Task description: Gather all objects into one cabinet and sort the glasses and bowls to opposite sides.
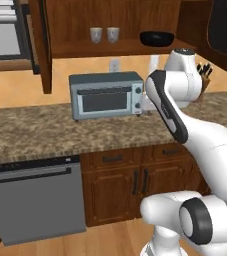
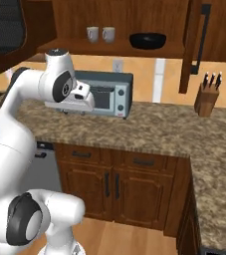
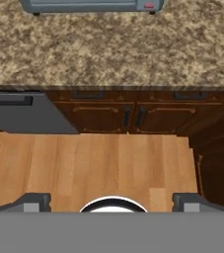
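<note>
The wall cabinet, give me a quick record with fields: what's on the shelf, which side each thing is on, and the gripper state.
cabinet: door open, bar handle on it
glasses: two tumblers, upright, side by side, left part of the shelf
black bowl: right part of the shelf, apart from the tumblers
gripper: open, holding nothing, over the wooden floor
counter: toaster oven, knife block

Two grey-beige tumblers [image 1: 104, 34] are standing upright, side by side, on the open cabinet's [image 1: 85, 49] shelf. The black bowl [image 1: 156, 38] is sitting well to their right.
</note>
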